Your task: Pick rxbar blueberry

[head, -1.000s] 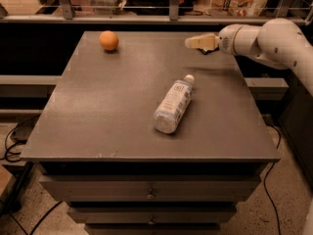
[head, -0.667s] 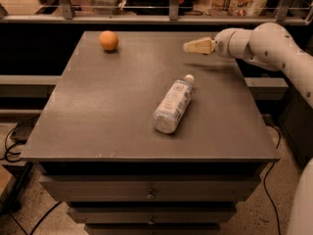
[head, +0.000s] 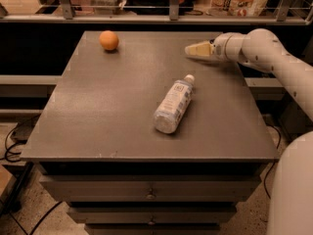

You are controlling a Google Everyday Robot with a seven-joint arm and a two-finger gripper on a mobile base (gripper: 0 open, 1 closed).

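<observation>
No dark navy-blue rxbar blueberry shows anywhere on the table; it is hidden or out of view. My gripper (head: pixel 194 50) is at the end of the white arm (head: pixel 264 50), which reaches in from the right. It hovers over the far right part of the grey table (head: pixel 98 116) and points left. It is behind the clear plastic bottle (head: pixel 173 104), which lies on its side near the table's middle. An orange ball-shaped fruit (head: pixel 109 40) sits at the far left corner.
The table has drawers (head: pixel 149 192) under its front edge. A metal railing (head: pixel 171 4) with shelves of goods runs behind it. Cables (head: pixel 12 141) lie on the floor at the left. My white body (head: pixel 293 190) fills the lower right corner.
My gripper has moved a little to the left and slightly lower over the far right of the table. The bottle and the orange fruit have not moved.
</observation>
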